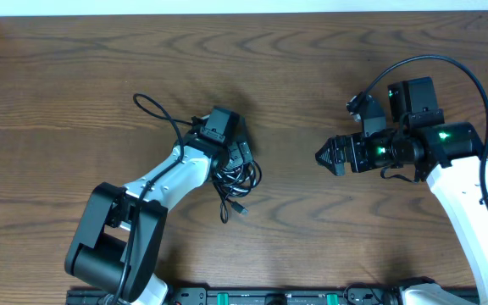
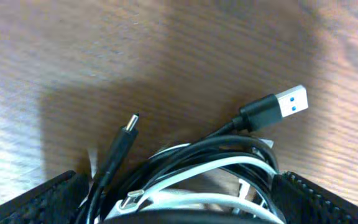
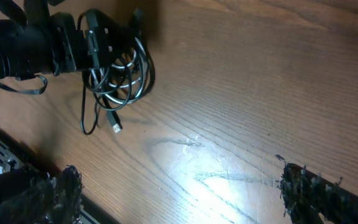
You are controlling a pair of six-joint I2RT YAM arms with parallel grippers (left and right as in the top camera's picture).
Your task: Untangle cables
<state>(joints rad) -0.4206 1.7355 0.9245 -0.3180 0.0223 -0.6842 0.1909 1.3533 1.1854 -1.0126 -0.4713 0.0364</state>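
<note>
While two grippers (image 2: 178, 194) (image 1: 323, 158) gape, cables (image 1: 237, 176) form one tangle.

Glossy plastic-sheathed cables (image 2: 204, 149), one plug (image 2: 291, 102) tipped in shiny metal, lie on a smooth dark wood-grain table (image 2: 166, 56).

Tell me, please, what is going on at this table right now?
Two robot arms face a tangled bundle of cables on the wooden table. The left gripper is over the bundle with its jaws open, one on each side, and is not gripping anything yet. The bundle mixes black cords with a white cable. A USB-A plug and a slimmer small plug poke out. The right gripper, also open, hovers over bare wood off to the side.
</note>
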